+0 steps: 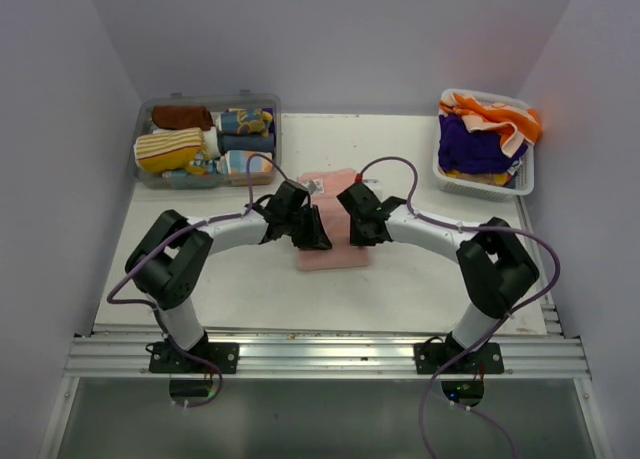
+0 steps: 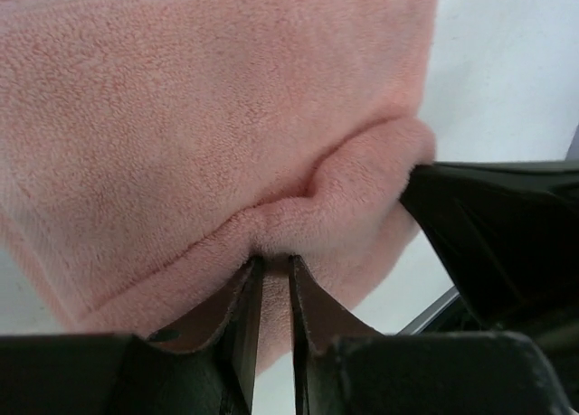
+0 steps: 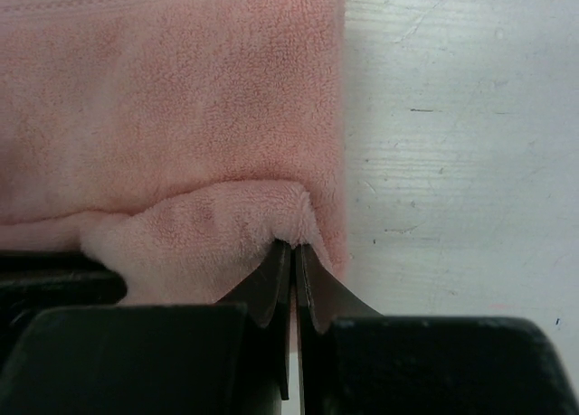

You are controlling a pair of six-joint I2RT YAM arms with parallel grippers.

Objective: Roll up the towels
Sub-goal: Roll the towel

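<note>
A plain pink terry towel (image 1: 333, 257) is spread flat at the middle of the white table (image 1: 430, 279), and both arms are bent in over its near half. The right gripper (image 3: 295, 245) is seen fully closed, with a raised fold of the towel's near edge pinched between its tips, close to the right side. The left gripper (image 2: 276, 259) is seen almost closed, with a thin slit between its fingers (image 2: 242, 315). A bunched fold lies against the tips, but a grip cannot be confirmed. Rolled towels (image 1: 170, 149) are packed in a clear plastic box (image 1: 208, 182) at the far left. Purple and orange towels (image 1: 480, 139) are heaped in a white basket (image 1: 480, 190) at the far right.

The pink towel (image 2: 208, 117) bunches into a raised fold at the left gripper (image 2: 271, 261), fingers nearly together.
</note>
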